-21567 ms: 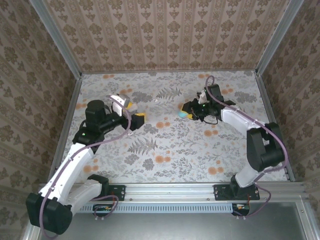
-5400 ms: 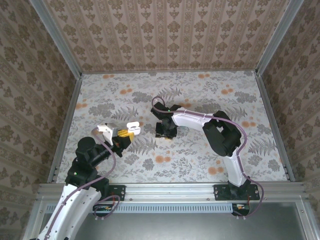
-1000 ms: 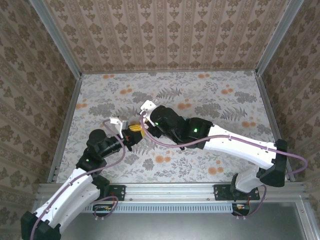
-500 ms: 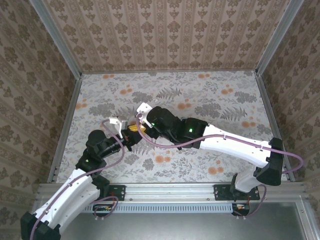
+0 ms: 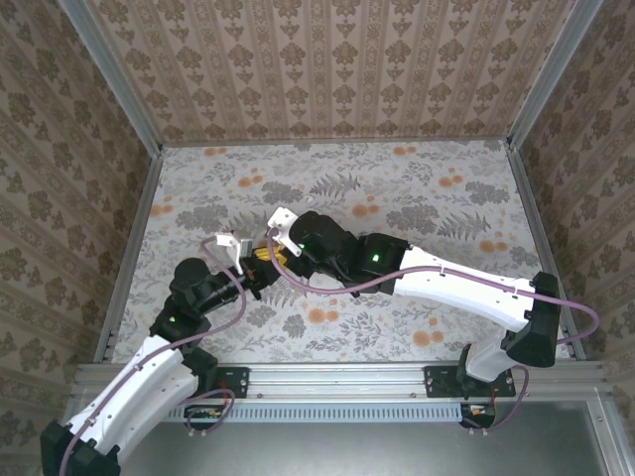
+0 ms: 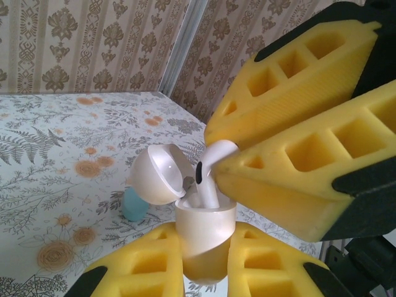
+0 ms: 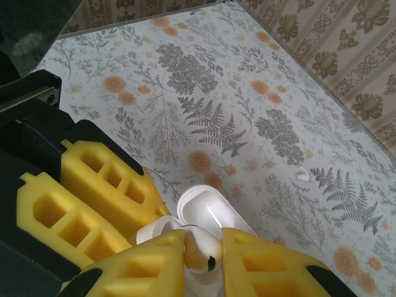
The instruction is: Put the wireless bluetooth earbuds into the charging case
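At the left-centre of the worktop (image 5: 417,188), the left claw (image 6: 204,253) is clamped on the open white charging case (image 6: 201,226), its lid (image 6: 158,176) tipped back. To its right, the right claw (image 7: 203,250) pinches a white earbud (image 6: 213,162), whose stem is entering the case mouth. Risk: a skewed stem could jam on the rim or lever the case out of its grip. A second earlier the right claw stood slightly farther right

Floral-print table (image 5: 446,198) bears tiny white earbud (image 7: 301,175), also small teal piece (image 6: 132,206).
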{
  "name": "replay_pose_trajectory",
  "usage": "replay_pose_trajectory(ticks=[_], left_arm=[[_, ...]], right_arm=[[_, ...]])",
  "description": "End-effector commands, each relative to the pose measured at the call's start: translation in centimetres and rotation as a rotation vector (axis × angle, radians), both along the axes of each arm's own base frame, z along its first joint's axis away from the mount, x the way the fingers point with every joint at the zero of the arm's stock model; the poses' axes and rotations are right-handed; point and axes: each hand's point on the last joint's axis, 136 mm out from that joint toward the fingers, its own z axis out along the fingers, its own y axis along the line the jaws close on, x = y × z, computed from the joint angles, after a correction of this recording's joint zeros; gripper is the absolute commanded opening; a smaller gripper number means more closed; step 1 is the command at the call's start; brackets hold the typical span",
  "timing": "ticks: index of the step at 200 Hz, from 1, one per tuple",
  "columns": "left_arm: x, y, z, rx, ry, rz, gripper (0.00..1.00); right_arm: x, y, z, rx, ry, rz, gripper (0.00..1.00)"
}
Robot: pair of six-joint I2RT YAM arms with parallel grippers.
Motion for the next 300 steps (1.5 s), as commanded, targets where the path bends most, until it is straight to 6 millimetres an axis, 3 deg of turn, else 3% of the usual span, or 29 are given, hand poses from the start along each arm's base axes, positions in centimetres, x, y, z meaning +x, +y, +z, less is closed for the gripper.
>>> replay_pose_trajectory(ticks=[1, 80, 142, 221, 300], left_arm=[[-0.2, 0.1, 2.5, -0.041, -0.057, 0.008, 0.0], [-0.1, 0.2, 2.7, -0.034, -0.063, 0.013, 0.0], [-0.2, 0.3, 2.7, -0.031, -0.066, 0.018, 0.0], [-0.6, 0.4, 2.5, -0.017, -0.093, 0.007, 0.0], [-0.8, 0.4, 1.8, -0.004, -0.098, 0.0, 0.0]], right_arm=[[-1.0, 0.8, -0.3, 0.004, 0.026, 0.063, 0.2], [-2.9, 1.8, -1.2, 0.003, 0.103, 0.174, 0.25], [-2.8, 1.1, -1.8, -0.013, 0.125, 0.152, 0.32], [-2.2, 0.1, 2.3, 0.163, 0.224, 0.1, 0.5], [-1.9, -1.8, 5.2, 0.372, 0.364, 0.075, 0.53]])
